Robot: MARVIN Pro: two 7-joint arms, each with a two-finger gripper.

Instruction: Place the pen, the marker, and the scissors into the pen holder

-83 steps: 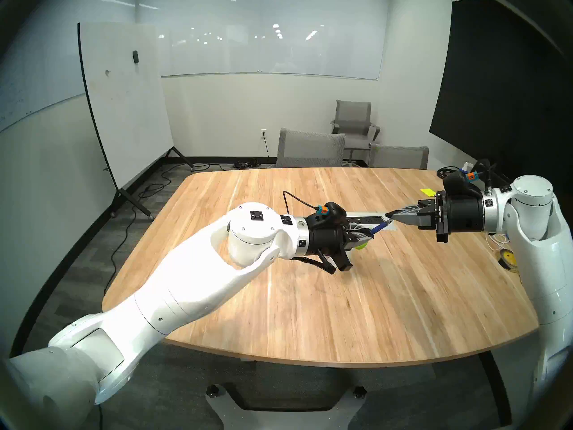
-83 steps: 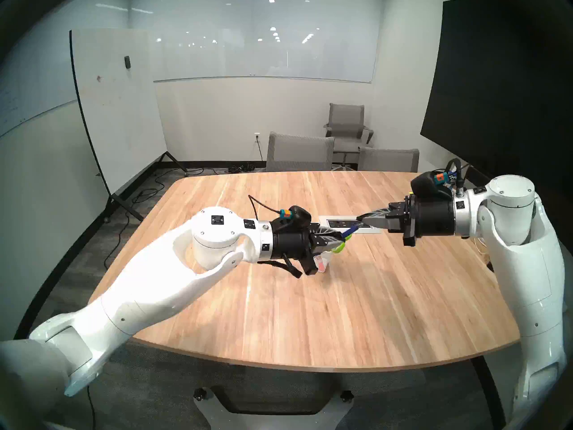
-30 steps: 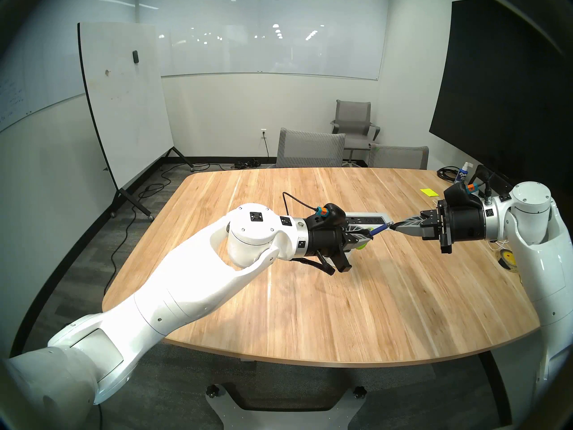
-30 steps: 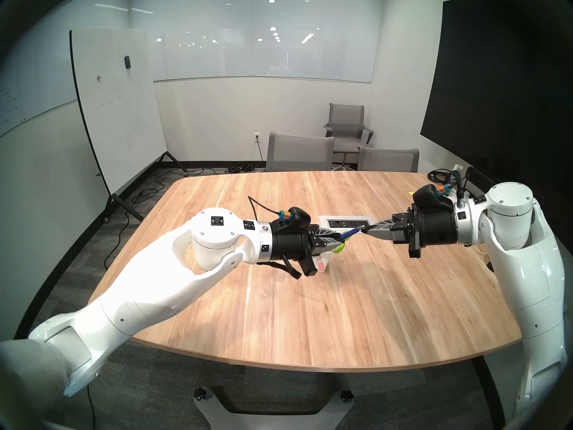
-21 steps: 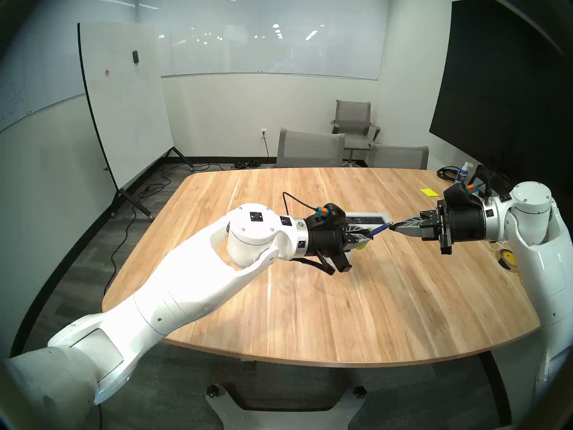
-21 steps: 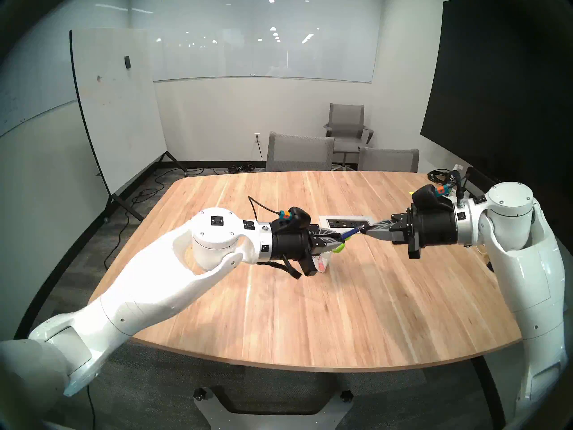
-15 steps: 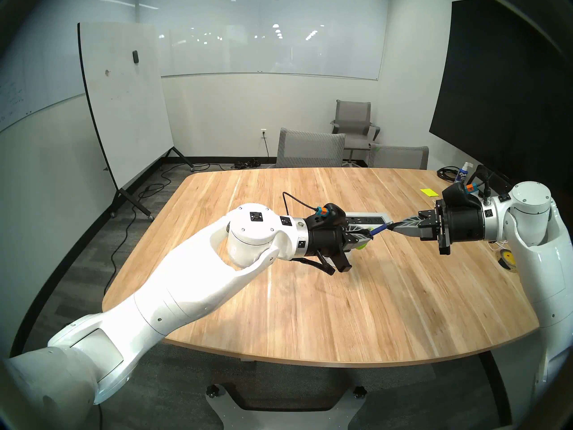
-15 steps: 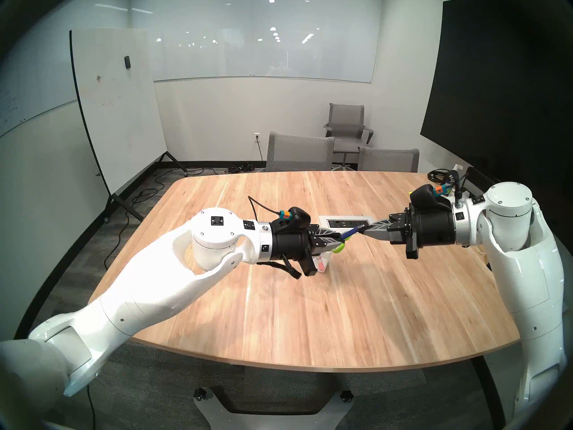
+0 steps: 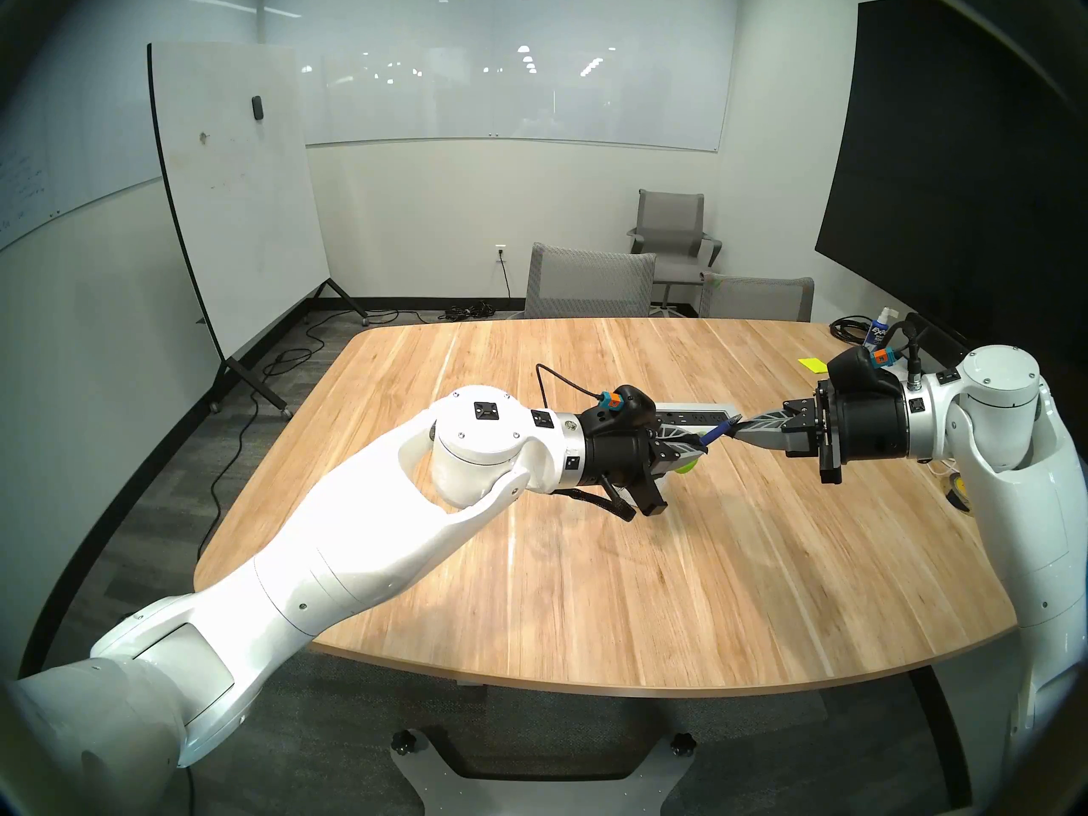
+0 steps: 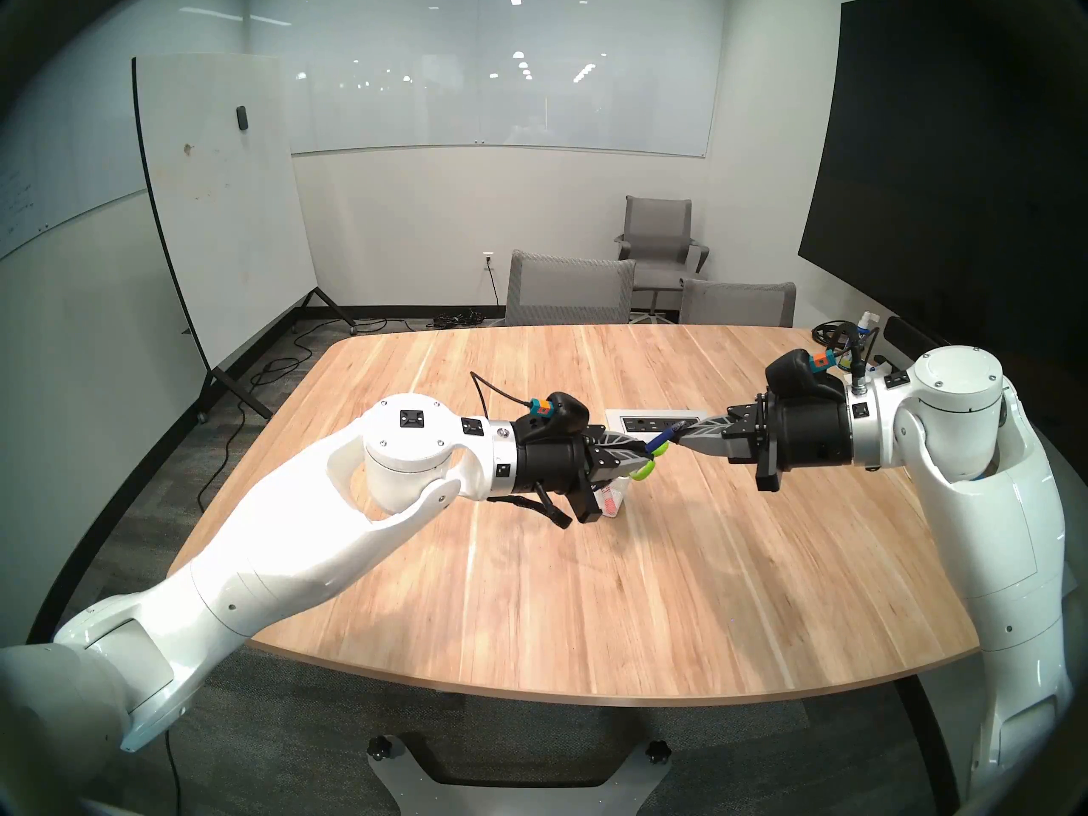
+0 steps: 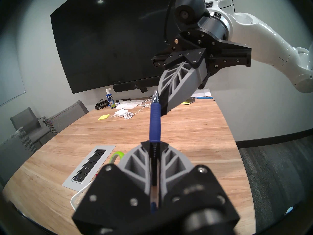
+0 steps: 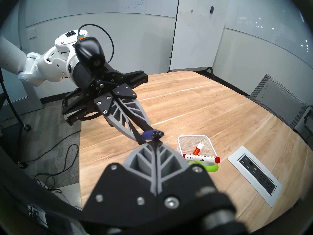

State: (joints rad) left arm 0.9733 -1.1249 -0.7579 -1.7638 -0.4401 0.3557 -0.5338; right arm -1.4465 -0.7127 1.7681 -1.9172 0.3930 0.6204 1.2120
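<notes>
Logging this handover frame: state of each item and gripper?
Pen: clamped in left gripper, tip out.
Right gripper: shut, empty, at the pen's tip.
Holder: upright, one marker inside.
Second marker: across its rim.
Scissors: in holder.

Tabletop (image 9: 589, 561): pale wood, satin grain. Pen holder (image 12: 194, 144): white wire mesh. Pen (image 11: 155, 124): blue ribbed rubber grip. Arm shells glossy white.
</notes>
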